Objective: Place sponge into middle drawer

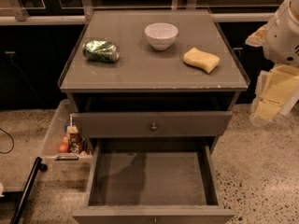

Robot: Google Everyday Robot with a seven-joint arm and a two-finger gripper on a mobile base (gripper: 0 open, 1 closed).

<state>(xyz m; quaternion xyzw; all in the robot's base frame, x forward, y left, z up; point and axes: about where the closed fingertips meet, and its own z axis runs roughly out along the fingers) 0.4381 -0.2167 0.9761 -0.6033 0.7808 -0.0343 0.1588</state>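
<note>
Not much is done yet on this one. The sponge (201,59) sits on the right side of the cabinet top (140,73), just beside the white bowl (161,35) and well apart from the crumpled green can (101,51) on the left. The middle drawer (152,178) is already pulled out with a bare floor, so opening it is sorted, while the drawer above it (153,124) is shut.

What's left is basically the whole job: grab the sponge, carry it down and drop it in. The gripper (274,93) hangs off the cabinet's right edge, higher than the top and to the right of the sponge, not touching it. It doesn't seem to be holding anything, but how far open it is can't be told from this angle.
</note>
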